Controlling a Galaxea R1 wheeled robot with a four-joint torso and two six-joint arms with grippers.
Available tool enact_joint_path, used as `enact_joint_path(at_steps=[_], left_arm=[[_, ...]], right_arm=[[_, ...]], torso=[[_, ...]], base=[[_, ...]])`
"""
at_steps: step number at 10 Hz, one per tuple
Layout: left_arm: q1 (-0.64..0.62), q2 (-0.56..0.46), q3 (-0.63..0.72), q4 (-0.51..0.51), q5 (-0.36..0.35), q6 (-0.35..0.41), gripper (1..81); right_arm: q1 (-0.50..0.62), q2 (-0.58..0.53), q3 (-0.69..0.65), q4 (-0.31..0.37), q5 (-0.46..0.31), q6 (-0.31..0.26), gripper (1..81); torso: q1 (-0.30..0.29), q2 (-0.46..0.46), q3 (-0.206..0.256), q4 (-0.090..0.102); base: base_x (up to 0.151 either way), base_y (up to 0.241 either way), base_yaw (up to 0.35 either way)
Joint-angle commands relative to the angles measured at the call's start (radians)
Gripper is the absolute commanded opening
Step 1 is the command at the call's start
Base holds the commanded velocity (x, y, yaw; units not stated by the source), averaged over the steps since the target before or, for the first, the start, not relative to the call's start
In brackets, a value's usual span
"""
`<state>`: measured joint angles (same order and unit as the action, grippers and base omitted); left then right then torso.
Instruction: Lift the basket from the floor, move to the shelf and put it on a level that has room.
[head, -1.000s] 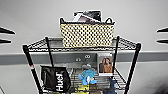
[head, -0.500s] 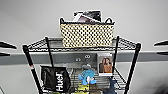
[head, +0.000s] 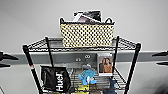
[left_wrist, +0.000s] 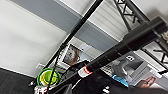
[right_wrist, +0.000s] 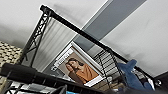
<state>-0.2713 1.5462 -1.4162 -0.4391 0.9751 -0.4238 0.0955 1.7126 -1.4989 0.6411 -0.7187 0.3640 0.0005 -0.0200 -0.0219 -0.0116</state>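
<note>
The left gripper (head: 13, 62) is a pair of plain matte-black fingers (head: 6, 56), long and slim, each tapering to a sharp point. The right gripper (head: 155, 59) has the same two black, wedge-shaped fingers (head: 162, 53), smooth and unmarked.

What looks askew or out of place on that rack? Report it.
Nothing much stands out. The basket sits level and upright on the top tier of the rack, apart from both grippers. Flat items poke up tilted above its rim, but they stay inside.
</note>
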Motion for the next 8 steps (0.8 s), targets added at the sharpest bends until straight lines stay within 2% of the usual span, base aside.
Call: enact_joint_path(at_steps=[1,3,4,8], left_arm=[[0.025,0.013,0.009,0.039,-0.068,0.003,81.1],[0.109,0.010,0.014,0.051,-0.114,0.005,81.1],[0.158,0.011,0.019,0.050,-0.150,0.027,81.1],[0.352,0.029,0.022,0.054,-0.260,0.056,81.1]], right_arm=[[0.022,0.021,-0.027,0.000,-0.001,-0.005,81.1],[-0.069,0.024,-0.044,-0.001,0.010,-0.014,81.1],[-0.117,0.032,-0.067,0.000,0.015,-0.046,81.1],[-0.273,0.084,-0.121,0.002,0.027,-0.100,81.1]], torso=[[0.000,0.000,0.000,0.000],[0.000,0.000,0.000,0.000],[0.000,0.000,0.000,0.000],[0.000,0.000,0.000,0.000]], base=[[0.000,0.000,0.000],[0.000,0.000,0.000],[0.000,0.000,0.000],[0.000,0.000,0.000]])
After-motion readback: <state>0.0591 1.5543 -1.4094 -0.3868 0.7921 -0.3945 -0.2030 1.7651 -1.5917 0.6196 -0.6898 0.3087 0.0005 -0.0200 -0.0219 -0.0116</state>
